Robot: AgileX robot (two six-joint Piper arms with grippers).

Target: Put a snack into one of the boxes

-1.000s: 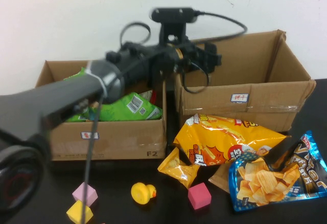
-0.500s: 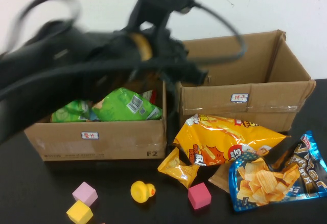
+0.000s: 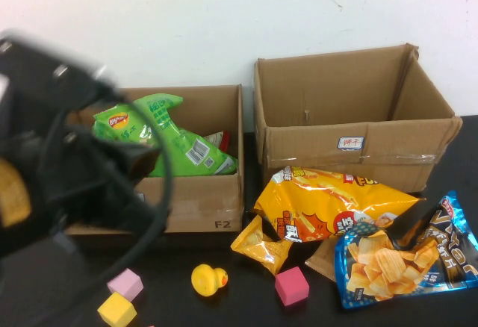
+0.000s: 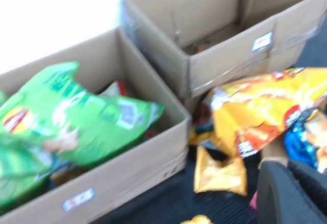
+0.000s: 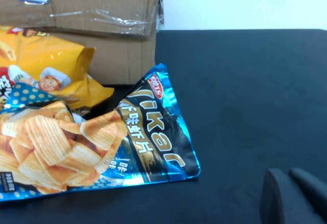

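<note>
A green chip bag (image 3: 160, 136) lies in the left cardboard box (image 3: 202, 206); it also shows in the left wrist view (image 4: 66, 116). The right box (image 3: 351, 144) holds no snack. An orange bag (image 3: 328, 204), a small yellow pack (image 3: 261, 245) and a blue chip bag (image 3: 403, 256) lie on the table before the right box. My left arm (image 3: 67, 163) is a blur at the left, in front of the left box. My left gripper (image 4: 287, 168) is shut and empty above the table. My right gripper (image 5: 289, 177) is shut and empty over bare table, beside the blue bag (image 5: 76, 142).
A yellow duck (image 3: 208, 280), a pink cube (image 3: 291, 286), a second pink cube (image 3: 125, 284) and a yellow cube (image 3: 116, 310) lie on the black table (image 3: 224, 308) at the front. A white wall stands behind the boxes.
My left arm has drawn back from above the boxes to the left front. The green bag stays in the left box, now uncovered.
</note>
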